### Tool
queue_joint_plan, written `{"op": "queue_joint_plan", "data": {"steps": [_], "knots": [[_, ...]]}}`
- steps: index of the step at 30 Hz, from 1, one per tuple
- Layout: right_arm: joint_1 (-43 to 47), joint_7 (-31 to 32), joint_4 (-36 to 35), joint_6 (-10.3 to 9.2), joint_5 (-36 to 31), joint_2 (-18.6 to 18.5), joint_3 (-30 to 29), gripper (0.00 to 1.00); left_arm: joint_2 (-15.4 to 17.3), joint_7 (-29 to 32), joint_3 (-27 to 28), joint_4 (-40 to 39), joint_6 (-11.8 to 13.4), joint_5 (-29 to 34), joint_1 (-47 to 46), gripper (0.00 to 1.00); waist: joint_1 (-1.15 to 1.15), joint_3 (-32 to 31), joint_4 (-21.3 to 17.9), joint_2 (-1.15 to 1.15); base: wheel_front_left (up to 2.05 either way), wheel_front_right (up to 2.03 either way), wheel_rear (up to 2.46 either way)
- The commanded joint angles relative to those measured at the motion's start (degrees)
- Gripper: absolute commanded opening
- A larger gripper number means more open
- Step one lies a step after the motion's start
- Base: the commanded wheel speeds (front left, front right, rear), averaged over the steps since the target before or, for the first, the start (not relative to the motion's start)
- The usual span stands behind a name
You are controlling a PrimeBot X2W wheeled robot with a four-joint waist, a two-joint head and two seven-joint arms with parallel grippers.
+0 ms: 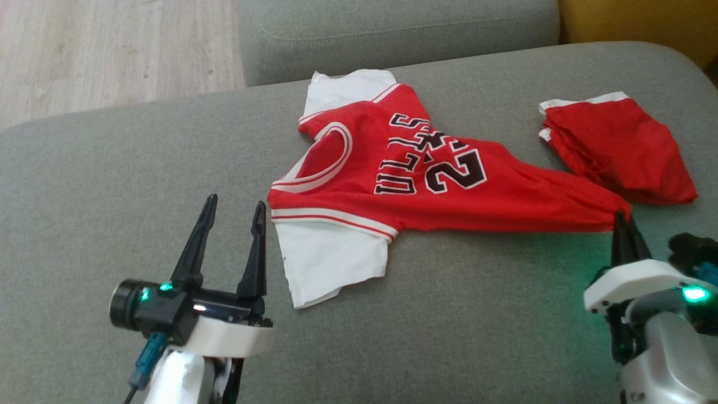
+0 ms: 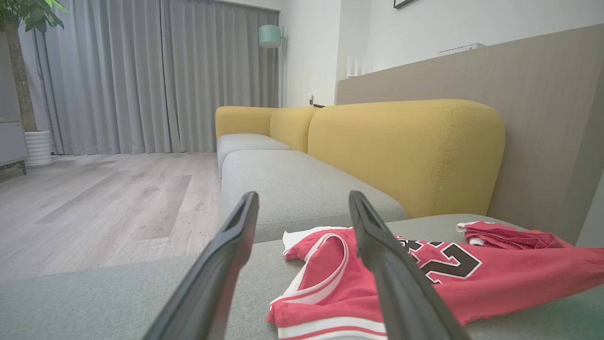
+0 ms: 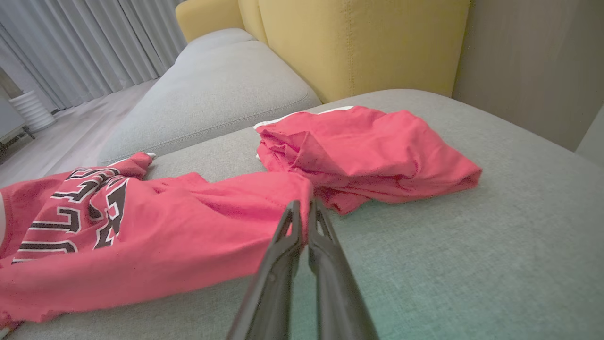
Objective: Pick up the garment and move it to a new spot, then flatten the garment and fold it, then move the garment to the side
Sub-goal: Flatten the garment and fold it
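Observation:
A red jersey with white sleeves and black lettering, the garment (image 1: 426, 185), lies spread and wrinkled on the grey sofa cushion (image 1: 112, 185). My right gripper (image 1: 620, 217) is shut on the garment's bottom hem corner at the right, and the cloth is drawn out toward it. The right wrist view shows the hem corner of the garment (image 3: 188, 226) pinched between the closed tips of the right gripper (image 3: 302, 206). My left gripper (image 1: 236, 201) stands open just left of the near white sleeve, nothing between its fingers. In the left wrist view the left gripper (image 2: 304, 196) points over the garment (image 2: 472, 283).
A crumpled pair of red shorts (image 1: 617, 148) lies at the cushion's far right, just beyond the held corner. A second grey seat (image 1: 392, 33) and a yellow backrest (image 2: 406, 151) stand behind. Wooden floor (image 1: 112, 50) lies past the cushion's left edge.

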Motion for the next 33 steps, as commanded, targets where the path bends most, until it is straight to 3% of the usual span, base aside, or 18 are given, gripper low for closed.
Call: {"op": "queue_joint_plan", "data": {"steps": [1, 5, 12, 22, 33], "knots": [[-0.4, 0.3, -3.8, -0.05, -0.1, -0.1, 0.5, 0.98, 0.0, -0.3, 1.6, -1.7, -0.1, -0.3, -1.1, 1.00, 0.00, -0.2, -0.1, 0.00, 0.00, 0.00, 0.00], [1.8, 0.5, -9.9, -0.05, 0.7, -0.1, 1.8, 1.00, 0.0, -0.3, 1.8, -1.7, -0.2, -0.3, -1.2, 1.00, 0.00, -0.5, -0.1, 0.00, 0.00, 0.00, 0.00], [6.6, -3.6, -21.8, -0.05, 9.0, -0.1, 11.0, 1.00, -0.1, -0.3, 2.1, -1.6, -0.4, -0.2, -1.4, 1.00, 0.00, -0.1, -0.1, 0.00, 0.00, 0.00, 0.00], [9.7, -4.8, -26.8, -0.05, 10.3, -0.1, 12.4, 1.00, -0.1, 0.0, 0.6, 1.4, -1.3, -0.6, -3.6, 1.00, 0.00, 1.6, -0.5, 0.00, 0.00, 0.00, 0.00], [8.3, -4.7, -28.5, -0.05, 10.9, -0.1, 16.0, 1.00, 1.7, 13.8, 0.6, 17.8, 0.4, 0.5, -15.6, 1.00, 0.00, 6.1, -4.7, 0.00, 0.00, 0.00, 0.00]]}}
